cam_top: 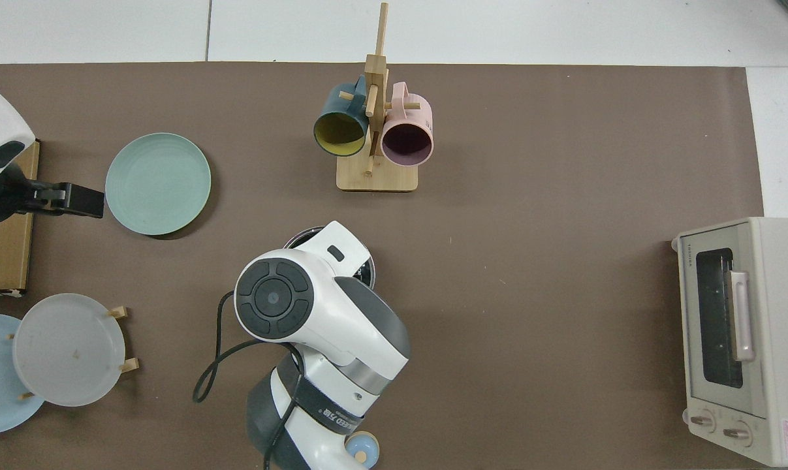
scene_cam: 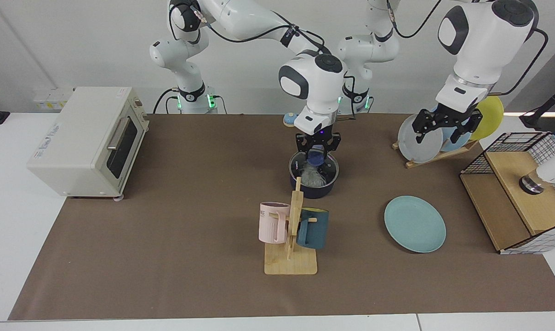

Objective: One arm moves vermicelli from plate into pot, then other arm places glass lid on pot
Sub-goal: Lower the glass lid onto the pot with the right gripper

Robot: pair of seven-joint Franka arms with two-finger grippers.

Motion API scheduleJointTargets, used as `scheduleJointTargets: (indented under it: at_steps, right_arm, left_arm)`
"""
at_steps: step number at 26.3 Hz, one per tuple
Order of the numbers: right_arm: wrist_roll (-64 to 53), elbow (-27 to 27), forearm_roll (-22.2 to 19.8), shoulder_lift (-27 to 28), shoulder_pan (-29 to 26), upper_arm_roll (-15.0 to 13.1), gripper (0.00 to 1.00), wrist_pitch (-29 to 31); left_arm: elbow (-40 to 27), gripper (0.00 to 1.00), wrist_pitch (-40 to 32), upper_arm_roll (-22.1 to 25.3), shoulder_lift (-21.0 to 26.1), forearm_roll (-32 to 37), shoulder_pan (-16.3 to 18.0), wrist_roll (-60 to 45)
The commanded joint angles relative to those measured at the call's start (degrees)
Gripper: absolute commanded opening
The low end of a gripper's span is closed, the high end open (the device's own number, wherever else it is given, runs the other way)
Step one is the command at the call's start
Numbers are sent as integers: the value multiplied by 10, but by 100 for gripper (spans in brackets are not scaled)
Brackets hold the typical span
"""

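Glass lid [scene_cam: 315,162] sits on pot [scene_cam: 313,186], vermicelli [scene_cam: 310,174] inside; right gripper [scene_cam: 318,151] pinches its blue knob. Left gripper [scene_cam: 446,123] waits spread near plate rack. Plate [scene_cam: 415,224] bare. Little writing legible.

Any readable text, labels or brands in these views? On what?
"ME": pink mug, rest of the word out of sight.
Toaster oven: door brand, side sticker and warning label, all too small to read.
Right arm: wrist band lettering, blurred.

Teal-green plate [scene_cam: 414,224], navy pot [scene_cam: 315,188], white vermicelli [scene_cam: 310,175].
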Motion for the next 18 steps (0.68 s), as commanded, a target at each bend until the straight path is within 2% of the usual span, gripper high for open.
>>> scheduleJointTargets:
  at_steps: [1, 17, 18]
  right_arm:
    - [8, -7, 3, -10, -1, 3, 0, -12]
    - [11, -4, 16, -9, 0, 3, 0, -14]
    - [11, -4, 16, -9, -1, 3, 10, -14]
  left_arm:
    - [2, 100, -11, 5, -2, -9, -4, -6]
    - [2, 100, -11, 5, -2, -9, -4, -6]
    - [2, 100, -11, 6, -2, -9, -4, -6]
